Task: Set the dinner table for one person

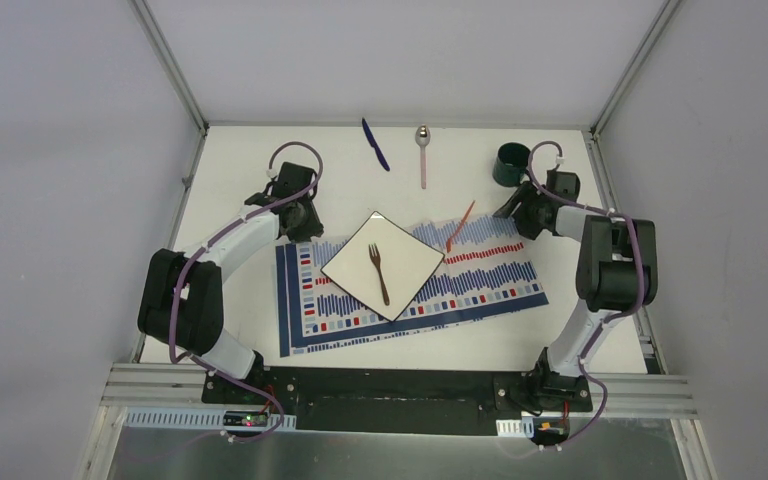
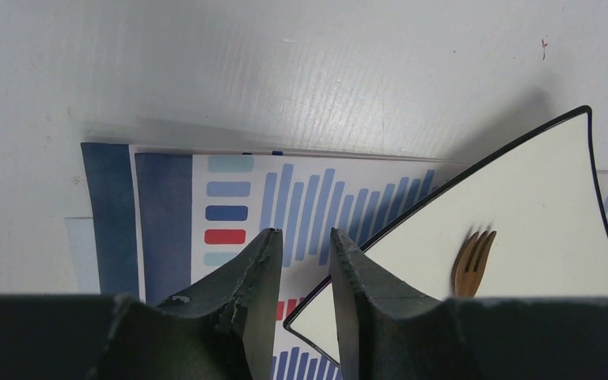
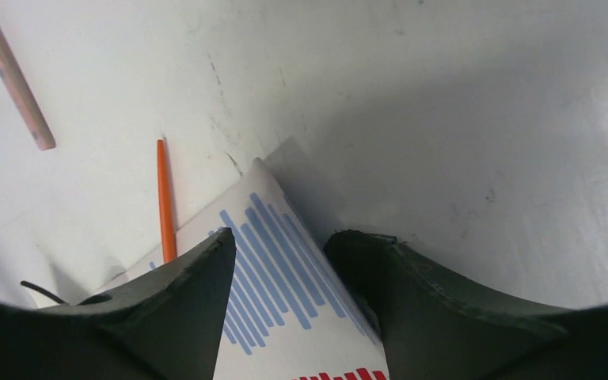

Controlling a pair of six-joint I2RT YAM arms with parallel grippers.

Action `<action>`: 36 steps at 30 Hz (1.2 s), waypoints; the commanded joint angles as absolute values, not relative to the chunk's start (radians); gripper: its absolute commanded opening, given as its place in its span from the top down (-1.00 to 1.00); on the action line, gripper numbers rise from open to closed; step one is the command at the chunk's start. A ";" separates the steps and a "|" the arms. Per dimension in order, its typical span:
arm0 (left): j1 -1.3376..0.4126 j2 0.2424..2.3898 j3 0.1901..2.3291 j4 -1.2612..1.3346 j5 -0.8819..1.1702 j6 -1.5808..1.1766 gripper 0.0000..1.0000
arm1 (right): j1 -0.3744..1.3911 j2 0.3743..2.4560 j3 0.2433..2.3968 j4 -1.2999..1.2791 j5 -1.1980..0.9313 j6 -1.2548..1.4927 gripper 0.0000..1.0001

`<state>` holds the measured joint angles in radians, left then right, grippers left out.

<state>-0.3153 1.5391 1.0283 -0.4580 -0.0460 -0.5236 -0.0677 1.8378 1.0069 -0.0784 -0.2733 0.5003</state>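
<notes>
The dinner table (image 1: 460, 345) is a big, flat, white rectangle. It has a soft shine. Silver metal bars run along its edges. Up close it shows small dark marks, maybe scratches or dirt, hard to tell.

One dinner table (image 1: 460, 345) carries everything. On it lies one striped placemat (image 1: 480, 285), and on that one square white plate (image 1: 410, 262). There is one brown fork (image 1: 378, 272), lying on the plate. From the plate, one dark blue knife (image 1: 376, 145) lies at twelve o'clock and one spoon (image 1: 423, 152) with a pink handle near one o'clock. One thin orange stick (image 1: 460, 226) lies at two o'clock, with one dark green cup (image 1: 510, 165) farther out the same way. Eating utensils: three in all.
</notes>
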 commanded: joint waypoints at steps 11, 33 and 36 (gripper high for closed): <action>-0.328 1.514 1.081 -0.473 -0.067 -0.502 0.41 | -0.063 1.833 0.974 -0.136 -0.240 0.525 1.00; -0.328 1.509 1.076 -0.476 -0.066 -0.494 0.42 | -0.149 1.672 0.866 -0.166 -0.009 0.583 1.00; -0.328 1.509 1.078 -0.476 -0.065 -0.492 0.43 | -0.156 1.645 0.851 -0.170 0.032 0.585 1.00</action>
<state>-0.3214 1.5391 1.0431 -0.4793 -0.0467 -0.5091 -0.1242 1.6901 0.8783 -0.1349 -0.1226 0.5888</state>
